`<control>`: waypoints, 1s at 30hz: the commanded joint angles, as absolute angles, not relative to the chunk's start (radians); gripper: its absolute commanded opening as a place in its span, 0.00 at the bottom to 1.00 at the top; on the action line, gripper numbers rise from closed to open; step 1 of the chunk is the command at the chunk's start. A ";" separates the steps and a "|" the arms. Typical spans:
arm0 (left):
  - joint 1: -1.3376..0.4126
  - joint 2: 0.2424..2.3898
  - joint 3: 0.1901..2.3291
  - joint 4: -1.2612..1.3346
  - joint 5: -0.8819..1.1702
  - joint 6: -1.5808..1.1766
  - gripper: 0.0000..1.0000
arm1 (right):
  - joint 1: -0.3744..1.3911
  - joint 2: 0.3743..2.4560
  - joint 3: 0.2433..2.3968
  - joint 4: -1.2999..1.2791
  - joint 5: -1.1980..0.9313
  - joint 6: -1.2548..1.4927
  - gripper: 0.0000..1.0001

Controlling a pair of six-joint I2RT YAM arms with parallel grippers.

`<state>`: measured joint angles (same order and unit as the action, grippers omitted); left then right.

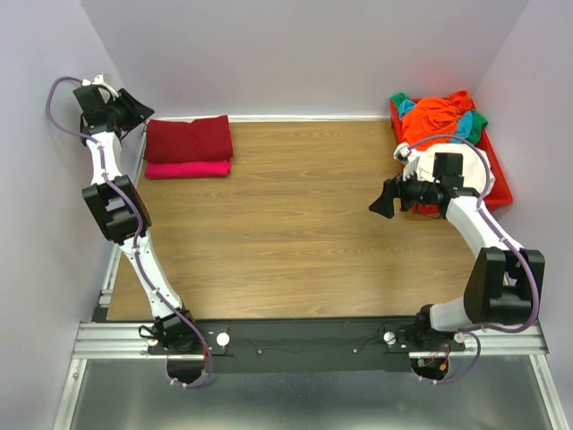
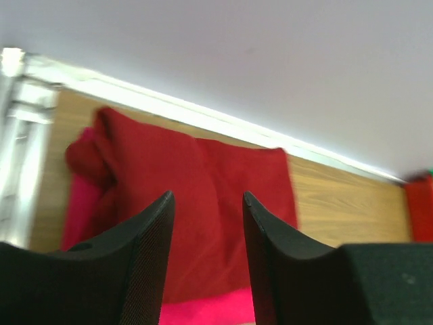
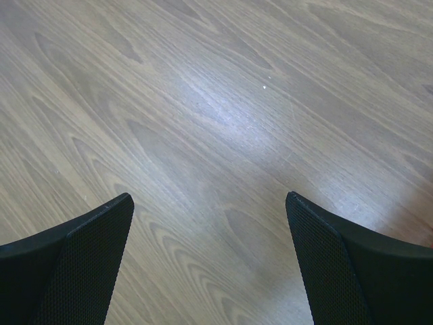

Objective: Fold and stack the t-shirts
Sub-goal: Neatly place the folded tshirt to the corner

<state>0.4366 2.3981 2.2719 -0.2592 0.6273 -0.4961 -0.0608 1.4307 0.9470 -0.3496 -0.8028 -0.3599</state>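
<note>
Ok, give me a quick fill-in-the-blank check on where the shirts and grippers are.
The folded magenta-pink cloth t-shirt lies ____ the folded dark red t-shirt.
The red plastic tray holding the crumpled orange t-shirt stands by the ____ arm.
The right gripper hovers over bare wooden tabletop, jaws ____.
Missing: under; right; open.

The left hand (image 2: 206,198) has its two black textured fingers (image 2: 145,244) parted, with nothing between them. Through the gap you see a folded dark red cloth t-shirt (image 2: 230,169) lying on top of a folded magenta-pink cloth t-shirt (image 2: 76,203), with pink peeking out along the left and bottom edges. The red one's left corner is bunched up. Both sit on the light brown wooden table (image 2: 345,203), close to the pale wall (image 2: 270,54). There's a silver metal rail (image 2: 20,135) at far left and a sliver of some red object (image 2: 421,206) at far right. It's all a bit blurry.
</note>
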 commanded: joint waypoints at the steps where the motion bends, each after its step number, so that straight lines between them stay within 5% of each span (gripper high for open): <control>1: 0.497 2.261 2.205 -0.318 0.332 -0.413 0.52 | -0.067 1.440 0.959 -0.374 -0.842 -0.371 1.00; 15: 0.140 2.095 2.062 -0.399 0.275 -0.006 0.50 | -0.067 1.445 0.959 -0.379 -0.834 -0.373 1.00; 30: -0.175 2.264 2.131 -0.465 -0.304 0.089 0.61 | -0.069 1.439 0.962 -0.383 -0.839 -0.371 1.00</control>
